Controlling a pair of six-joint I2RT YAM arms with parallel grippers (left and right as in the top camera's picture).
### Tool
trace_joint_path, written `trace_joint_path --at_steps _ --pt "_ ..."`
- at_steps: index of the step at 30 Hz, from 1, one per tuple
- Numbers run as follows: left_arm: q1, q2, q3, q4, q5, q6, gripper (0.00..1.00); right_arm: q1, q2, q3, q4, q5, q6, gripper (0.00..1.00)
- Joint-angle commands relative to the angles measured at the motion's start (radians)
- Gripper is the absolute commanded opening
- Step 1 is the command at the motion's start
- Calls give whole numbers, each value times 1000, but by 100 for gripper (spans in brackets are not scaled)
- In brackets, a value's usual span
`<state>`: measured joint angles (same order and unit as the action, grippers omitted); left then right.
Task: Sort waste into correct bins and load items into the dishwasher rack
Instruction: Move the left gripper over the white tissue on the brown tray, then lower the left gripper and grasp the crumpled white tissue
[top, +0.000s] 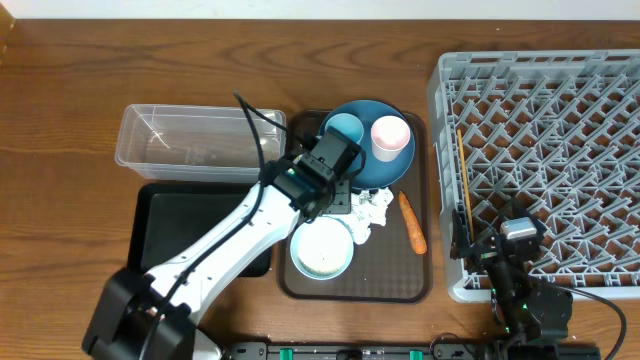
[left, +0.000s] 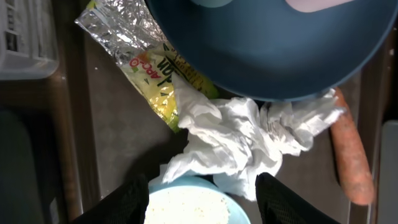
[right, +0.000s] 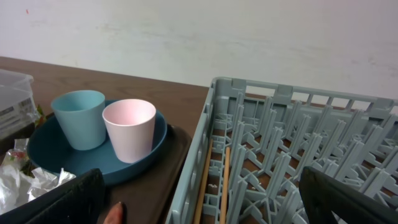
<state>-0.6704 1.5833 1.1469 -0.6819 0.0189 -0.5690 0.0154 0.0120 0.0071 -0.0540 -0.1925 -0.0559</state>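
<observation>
Overhead and wrist views of a sorting job that looks barely begun. The left gripper (left: 202, 186) hangs with its jaws partly apart and straddles the near edge of the crumpled white napkins (left: 242, 137), with no grasp visible. Directly beneath it sits the pale bowl (left: 186, 182), with loose white rice (left: 186, 208) in it. Just ahead of the gripper is the dark blue plate (left: 267, 50), which overlaps the napkins. In the overhead view the light blue cup (top: 343, 128) and pink cup (top: 390, 137) stand upright on the plate. Ahead and to its left lie the yellow-green snack wrapper (left: 155, 74) and silver foil (left: 115, 28), both partly under the plate. The carrot (left: 351, 162) lies to its right. All of this rests on the brown serving tray (top: 390, 280). Off to the gripper's left, the clear tub (top: 125, 140) and black tray (top: 165, 215) appear to hold no waste. Well to its right, the grey dishwasher rack (top: 560, 130) holds only two thin wooden sticks (top: 463, 180). The right gripper (top: 515, 240) is spread wide and empty at the rack's near edge. Every piece of waste and every dish is judged left to do. The bench (top: 80, 80) is dark brown wood grain, and a plain pale wall (right: 186, 37) stands behind it.
</observation>
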Motion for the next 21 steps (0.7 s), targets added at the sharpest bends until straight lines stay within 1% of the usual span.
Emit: trace_joint_path --at_steps 1,13,21 --pt "-3 32 -4 5 -20 -13 58 5 -5 -2 -3 2 -9 99" --pt "-3 192 -12 14 -1 -12 58 5 -5 -2 -3 2 -9 99" --pt "-3 201 -12 9 -1 -4 59 5 -5 -2 -3 2 -9 99"
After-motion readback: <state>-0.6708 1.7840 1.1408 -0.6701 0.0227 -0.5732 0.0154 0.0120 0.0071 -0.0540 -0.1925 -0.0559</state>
